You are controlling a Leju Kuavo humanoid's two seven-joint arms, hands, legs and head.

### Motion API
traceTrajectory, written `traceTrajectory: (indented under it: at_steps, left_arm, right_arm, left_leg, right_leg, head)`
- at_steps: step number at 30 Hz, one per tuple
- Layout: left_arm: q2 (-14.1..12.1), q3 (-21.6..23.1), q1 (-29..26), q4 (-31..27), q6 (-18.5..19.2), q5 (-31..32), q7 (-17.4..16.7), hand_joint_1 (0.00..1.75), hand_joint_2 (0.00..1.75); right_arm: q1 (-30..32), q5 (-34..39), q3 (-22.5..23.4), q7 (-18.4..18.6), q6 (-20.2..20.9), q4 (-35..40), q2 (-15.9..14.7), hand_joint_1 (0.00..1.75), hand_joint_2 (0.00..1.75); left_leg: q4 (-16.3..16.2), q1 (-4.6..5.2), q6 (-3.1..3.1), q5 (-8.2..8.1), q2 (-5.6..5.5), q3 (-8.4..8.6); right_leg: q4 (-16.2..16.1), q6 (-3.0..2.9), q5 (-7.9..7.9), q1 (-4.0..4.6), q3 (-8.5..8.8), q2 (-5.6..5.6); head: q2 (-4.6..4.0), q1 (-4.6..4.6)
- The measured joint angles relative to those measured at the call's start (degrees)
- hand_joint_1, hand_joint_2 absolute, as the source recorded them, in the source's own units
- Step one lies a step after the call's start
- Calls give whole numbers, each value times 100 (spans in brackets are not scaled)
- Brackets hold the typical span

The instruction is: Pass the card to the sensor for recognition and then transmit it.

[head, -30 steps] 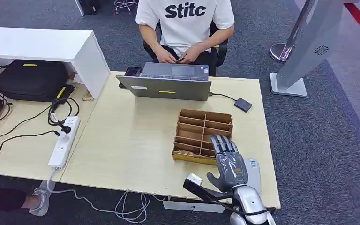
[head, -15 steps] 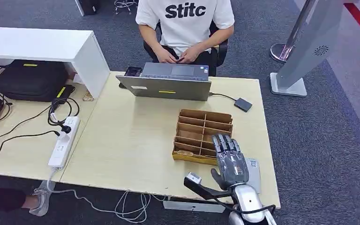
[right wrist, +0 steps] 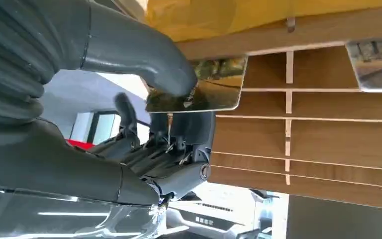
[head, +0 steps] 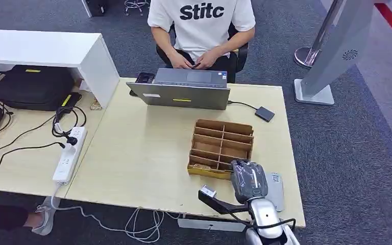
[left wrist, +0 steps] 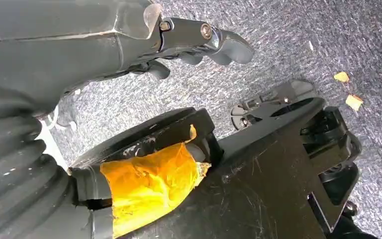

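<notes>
The right hand (head: pixel 248 179) pinches a card (right wrist: pixel 199 94) at the wooden tray's (head: pixel 219 148) near edge; next, lift it toward the far-right sensor (head: pixel 264 114).

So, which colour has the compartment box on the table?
Brown, like cardboard; the box shows best in the head view.

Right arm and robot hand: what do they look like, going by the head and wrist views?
The right robot hand has a glossy grey back with dark segmented fingers. Behind it comes a silver forearm with black cables looping round it and a dark bracket sticking out sideways. The right wrist view shows a grey ribbed cover and a thick grey thumb.
</notes>
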State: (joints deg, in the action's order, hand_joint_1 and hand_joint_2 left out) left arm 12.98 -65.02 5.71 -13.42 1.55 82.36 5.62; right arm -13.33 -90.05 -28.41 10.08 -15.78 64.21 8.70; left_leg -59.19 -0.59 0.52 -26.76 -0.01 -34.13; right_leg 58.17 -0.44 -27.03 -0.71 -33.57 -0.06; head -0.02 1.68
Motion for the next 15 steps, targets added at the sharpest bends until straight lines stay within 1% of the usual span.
traceTrajectory:
  at_steps: [3,4,5,7,8,15]
  left_arm:
    - [-2,0,0,0,0,2,0,0,175]
    - [-2,0,0,0,0,4,-4,0,175]
    - [-2,0,0,0,0,7,-9,0,175]
    - [-2,0,0,0,0,20,-9,0,175]
    - [-2,0,0,0,0,22,-9,0,175]
    - [-2,0,0,0,0,22,-9,0,175]
  right_arm:
    - [-74,0,-81,105,0,-55,-4,150,175]
    - [-101,-2,-120,142,2,-72,-11,154,175]
    - [-128,-2,-151,186,4,-85,-15,152,175]
    - [-191,-2,-232,282,20,-94,-24,154,175]
    - [-198,-2,-247,291,20,-94,-26,152,175]
    - [-203,-2,-255,302,20,-94,-28,154,175]
  left_leg:
    - [0,0,0,0,0,0]
    - [0,0,0,0,0,0]
    - [0,0,0,0,0,0]
    - [0,0,0,0,0,0]
    - [0,0,0,0,0,0]
    - [0,0,0,0,0,1]
  right_leg:
    - [0,0,0,0,0,0]
    - [0,0,0,0,0,0]
    - [0,0,0,0,0,0]
    - [0,0,0,0,0,0]
    - [0,0,0,0,0,0]
    - [0,0,0,0,0,0]
  head:
    - [0,2]
    - [0,2]
    - [0,2]
    - [0,2]
    - [0,2]
    - [0,2]
